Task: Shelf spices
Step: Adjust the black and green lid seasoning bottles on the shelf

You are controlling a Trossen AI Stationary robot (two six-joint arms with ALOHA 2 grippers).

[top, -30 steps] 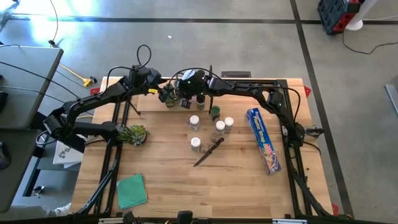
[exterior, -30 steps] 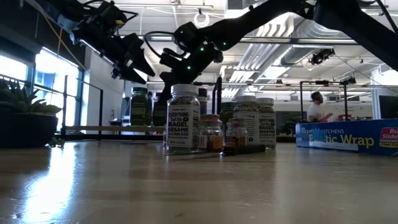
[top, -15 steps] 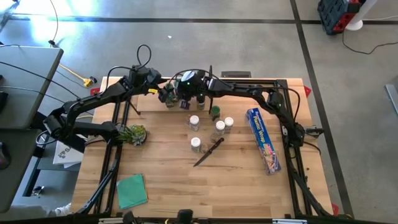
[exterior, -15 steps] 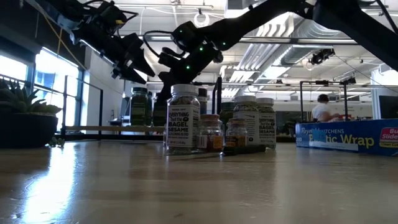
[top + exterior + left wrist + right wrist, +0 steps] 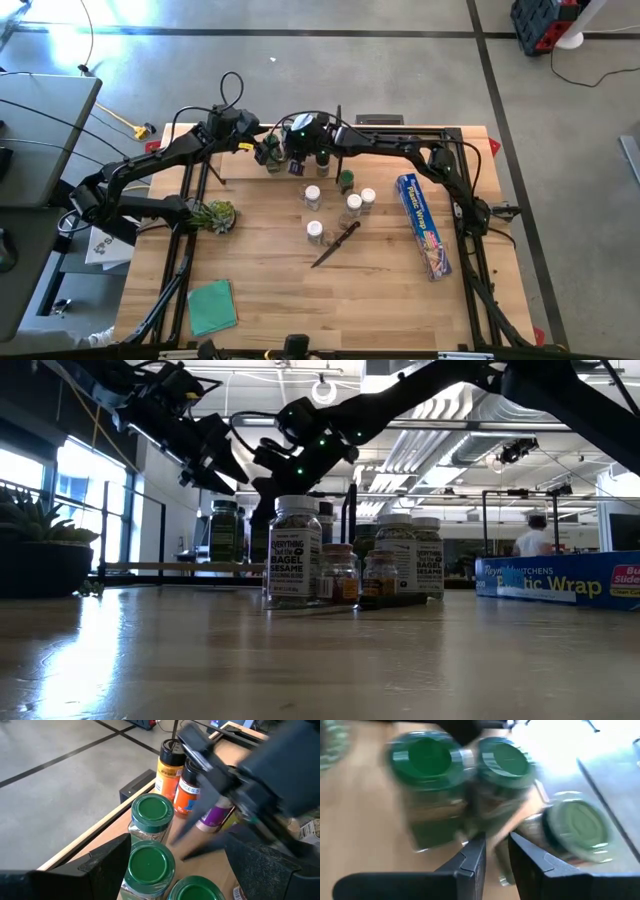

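The spices are small jars. Several stand on the shelf at the table's far edge: green-capped jars, orange ones and a purple one. Several more stand loose on the tabletop, a tall sesame jar among them. My left gripper hovers open above the green-capped jars, touching none. My right gripper has its fingers nearly together, with nothing between them. It points slanting down at the green-capped jars, close beside the left gripper. My right gripper's fingertips stand close to the lower part of a green-capped jar on the shelf. The view is blurred, so I cannot tell whether they touch it.
A dark-handled knife lies by the loose jars. A long blue wrap box sits toward the right edge. There is a potted plant at the left and a green cloth at the near left. A person moves in the room behind.
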